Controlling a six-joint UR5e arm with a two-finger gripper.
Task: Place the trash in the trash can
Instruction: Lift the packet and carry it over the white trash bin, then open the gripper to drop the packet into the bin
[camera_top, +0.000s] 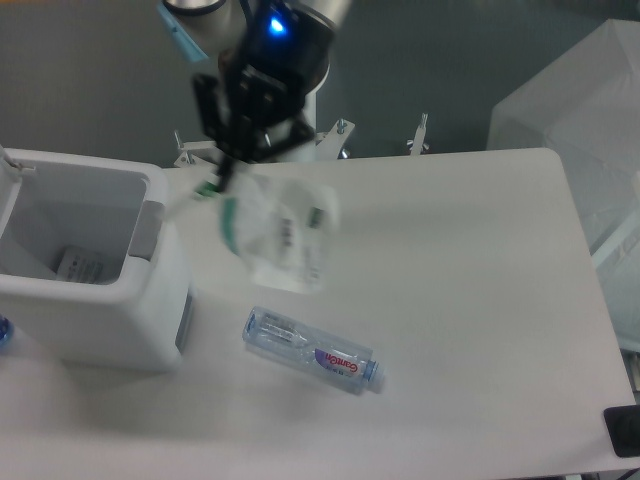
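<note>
A white desk (480, 300) stands before a grey wall. The tool (232, 165) is clamped on the wrapper (280, 235), which hangs blurred in the air just right of the trash can (100, 320). The bottle (312, 350) lies on the desk, not yet picked up; neither item is binned.

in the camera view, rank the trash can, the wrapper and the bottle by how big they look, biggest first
1. Trash can, clearly the largest.
2 and 3. Wrapper and bottle: no firm ranking. The wrapper hangs from the gripper, lifted nearer the camera and motion-blurred, so it only looks bulkier.
</note>
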